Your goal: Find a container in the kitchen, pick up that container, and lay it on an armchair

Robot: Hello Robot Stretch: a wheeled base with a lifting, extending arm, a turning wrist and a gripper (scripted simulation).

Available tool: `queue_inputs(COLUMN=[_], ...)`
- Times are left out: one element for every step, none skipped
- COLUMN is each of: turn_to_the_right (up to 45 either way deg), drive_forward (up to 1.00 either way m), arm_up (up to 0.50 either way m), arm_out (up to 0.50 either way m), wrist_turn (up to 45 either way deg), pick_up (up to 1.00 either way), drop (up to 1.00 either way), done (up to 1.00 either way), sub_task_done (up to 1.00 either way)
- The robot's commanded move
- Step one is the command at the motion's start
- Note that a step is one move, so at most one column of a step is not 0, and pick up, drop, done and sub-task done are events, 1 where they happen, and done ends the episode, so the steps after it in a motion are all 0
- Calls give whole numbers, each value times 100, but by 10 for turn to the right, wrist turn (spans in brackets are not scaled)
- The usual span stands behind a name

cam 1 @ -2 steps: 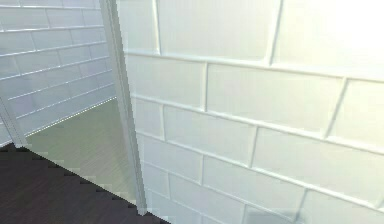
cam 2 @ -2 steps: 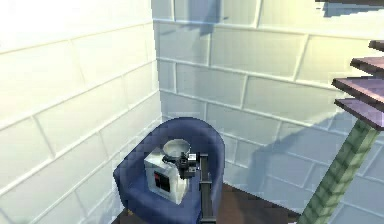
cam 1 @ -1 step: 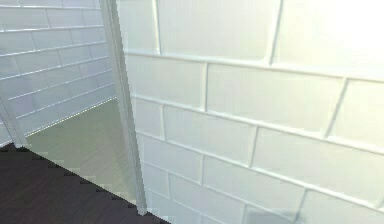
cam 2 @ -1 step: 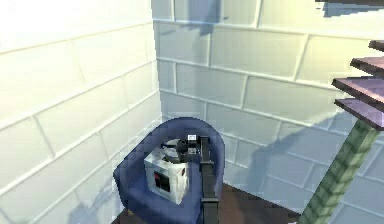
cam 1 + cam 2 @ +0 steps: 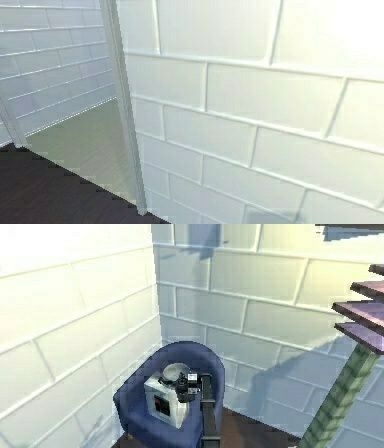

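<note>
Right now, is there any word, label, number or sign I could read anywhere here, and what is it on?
No readable text anywhere.
White boxy thing at the blue armchair: one small dark mark, too small to read.
White brick walls: bare, no writing.

Light is even and soft. In the forward view the white brick wall (image 5: 260,100) glows brightest at the upper right, nearly washed out, and dims toward the bottom. The pale floor (image 5: 85,140) past the door frame (image 5: 125,110) is well lit; the near dark floor (image 5: 50,195) stays dim. The frame's edge leans. In the arm side view the left wall (image 5: 70,314) is bright, the far wall (image 5: 250,304) greyer with soft shadows. The armchair (image 5: 135,396) is shaded inside.
</note>
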Motion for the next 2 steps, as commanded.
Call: queue_inputs(turn_to_the_right=[0,0], drive_forward=[0,0], arm_up=[36,0], arm_out=[0,0], wrist_turn=[0,-450], pick_up=[0,0], drop=[0,0], done=[0,0], sub_task_done=[0,0])
